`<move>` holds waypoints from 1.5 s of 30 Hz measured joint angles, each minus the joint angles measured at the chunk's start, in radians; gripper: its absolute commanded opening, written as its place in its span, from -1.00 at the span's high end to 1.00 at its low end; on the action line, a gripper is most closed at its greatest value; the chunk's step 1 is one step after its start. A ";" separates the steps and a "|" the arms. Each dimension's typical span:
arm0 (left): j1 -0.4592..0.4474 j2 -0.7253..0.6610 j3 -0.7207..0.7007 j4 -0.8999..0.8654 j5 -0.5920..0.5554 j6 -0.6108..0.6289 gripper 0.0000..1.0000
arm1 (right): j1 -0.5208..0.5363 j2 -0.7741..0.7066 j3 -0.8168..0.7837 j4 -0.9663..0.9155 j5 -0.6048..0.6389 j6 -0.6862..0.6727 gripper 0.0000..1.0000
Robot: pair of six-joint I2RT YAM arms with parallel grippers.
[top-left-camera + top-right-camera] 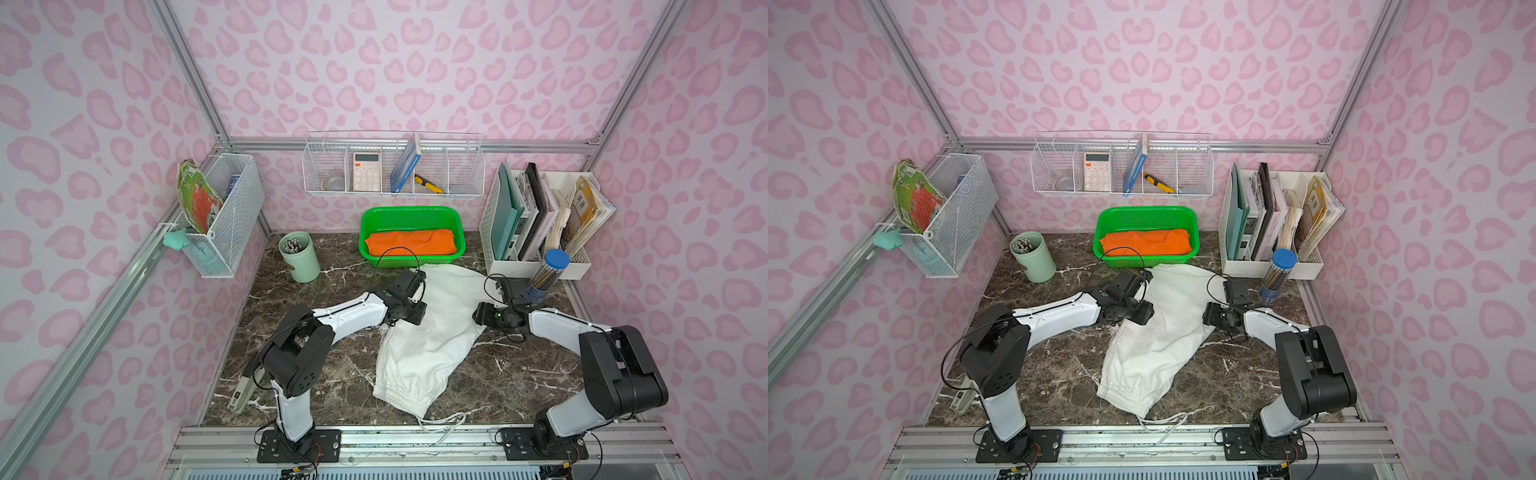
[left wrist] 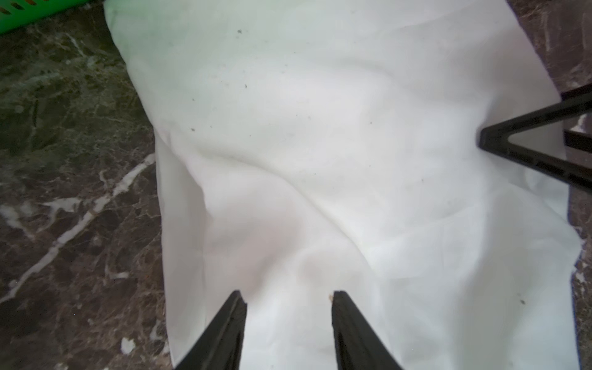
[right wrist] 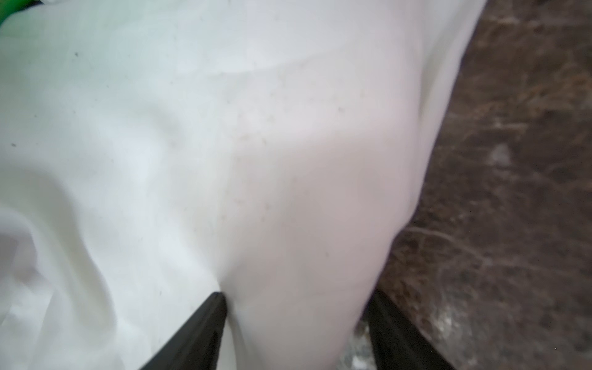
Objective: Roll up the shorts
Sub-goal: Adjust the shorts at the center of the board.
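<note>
Left wrist view: we are lining up another grasp on the shorts (image 2: 320, 160), left gripper (image 2: 288, 294) and right gripper (image 3: 296, 294) both spread over cloth, next needing a pinch.

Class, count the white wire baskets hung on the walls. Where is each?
2. One wire basket hangs on the left wall's rail; the long divided wire rack hangs on the back wall, above the green basket. None appears hidden.
</note>
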 measured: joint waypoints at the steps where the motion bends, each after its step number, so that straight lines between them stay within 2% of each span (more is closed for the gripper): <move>1: 0.005 0.011 0.005 -0.012 0.002 0.000 0.03 | -0.009 0.013 0.002 0.014 -0.012 0.005 0.10; 6: 0.020 0.048 0.023 -0.052 0.014 -0.005 0.04 | -0.048 0.079 0.041 0.058 -0.068 0.012 0.57; 11: 0.031 0.088 0.053 -0.077 0.034 -0.019 0.04 | -0.082 0.154 0.127 0.041 -0.098 -0.006 0.72; 19: 0.071 0.179 0.165 -0.113 0.065 -0.026 0.05 | -0.157 0.271 0.293 -0.020 -0.094 -0.045 0.79; 28: 0.080 0.212 0.246 -0.127 0.100 -0.022 0.04 | -0.195 0.357 0.412 -0.052 -0.096 -0.097 0.79; 34: 0.087 0.230 0.286 -0.142 0.124 -0.022 0.02 | -0.214 0.403 0.476 -0.084 -0.132 -0.134 0.73; 38: 0.087 0.225 0.294 -0.144 0.138 -0.022 -0.02 | -0.214 0.415 0.501 -0.095 -0.134 -0.144 0.58; 41: 0.087 0.188 0.277 -0.150 0.146 -0.022 -0.07 | -0.214 0.406 0.500 -0.101 -0.129 -0.152 0.32; 45: 0.086 0.120 0.249 -0.148 0.168 -0.022 -0.13 | -0.208 0.359 0.465 -0.095 -0.117 -0.152 -0.13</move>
